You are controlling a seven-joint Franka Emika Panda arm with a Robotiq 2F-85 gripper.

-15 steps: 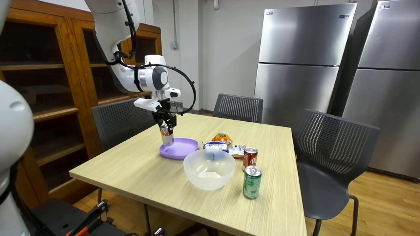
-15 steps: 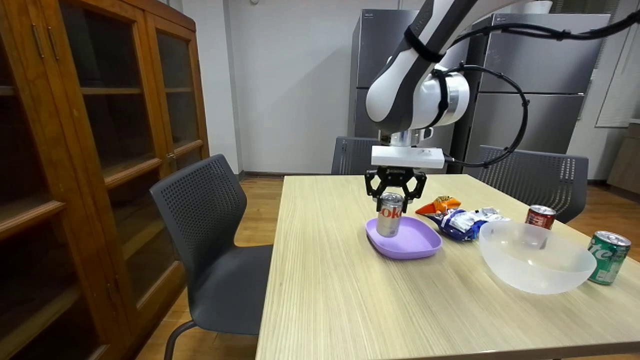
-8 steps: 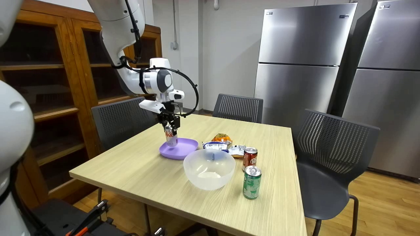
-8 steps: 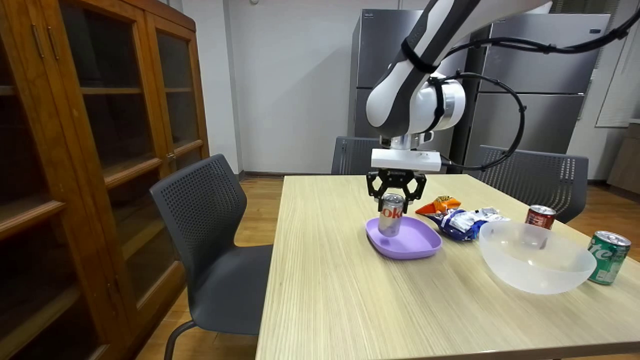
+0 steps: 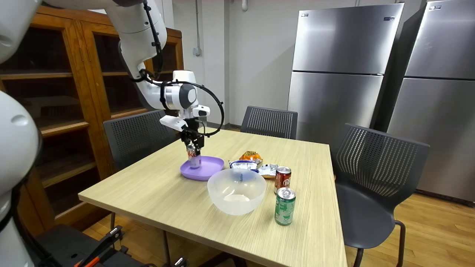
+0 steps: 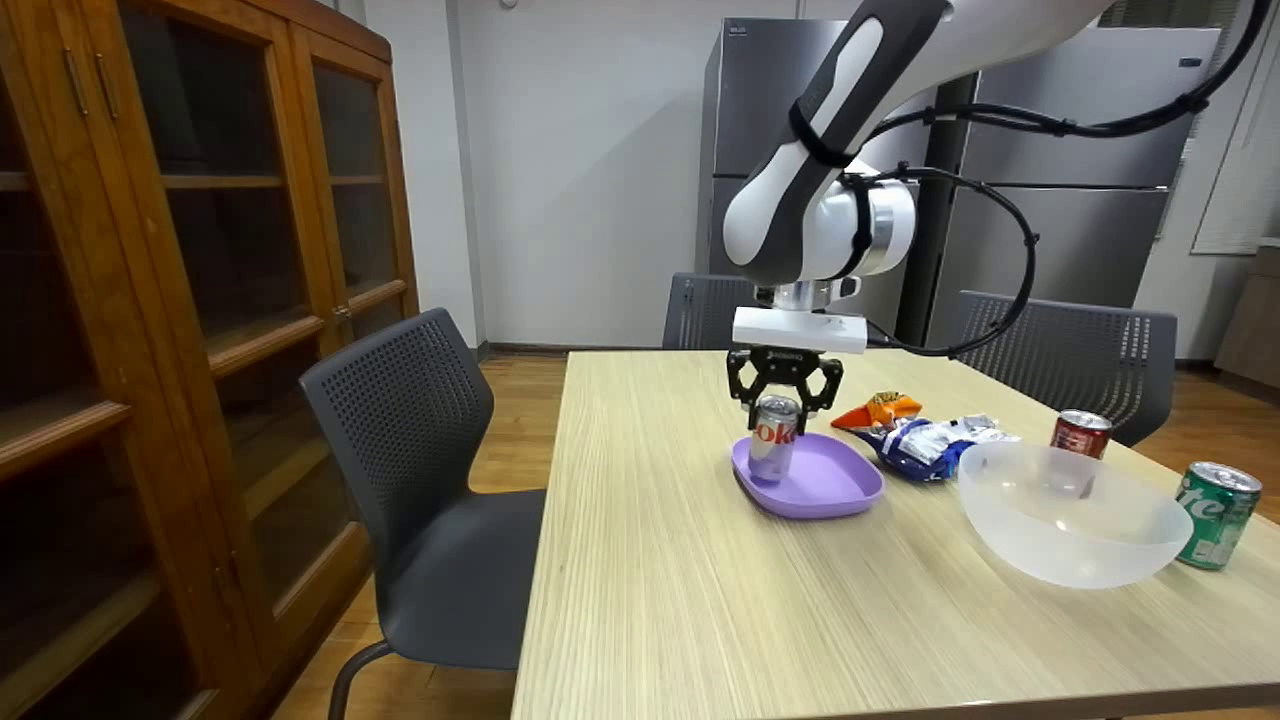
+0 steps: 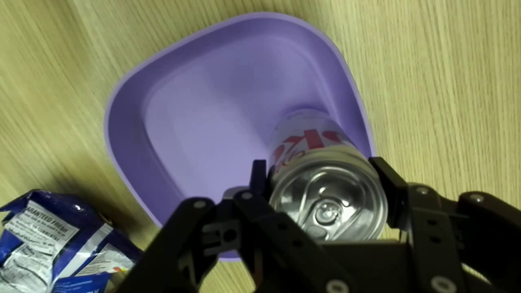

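My gripper (image 6: 778, 417) is shut on a silver Diet Coke can (image 6: 771, 462) with red letters, one finger on each side near its top. The can is nearly upright, with its lid toward me in the wrist view (image 7: 325, 195). Its lower end is inside the purple plate (image 6: 835, 485), close to one rim. I cannot tell whether its bottom touches the plate. In an exterior view the gripper (image 5: 193, 145) and can (image 5: 195, 162) are over the near-left part of the plate (image 5: 211, 167). The gripper hides part of the can's top there.
A blue and white snack bag (image 7: 61, 244) lies beside the plate, with an orange bag (image 6: 890, 408) behind it. A frosted bowl (image 6: 1070, 540), a red can (image 5: 283, 180) and a green can (image 5: 285, 207) stand further along the table (image 6: 640, 580). Chairs (image 6: 430, 450) stand around it.
The gripper and the can have moved together, shifting a little further over the plate and coming down slightly. The plate, bowl, bags and other cans have not moved.
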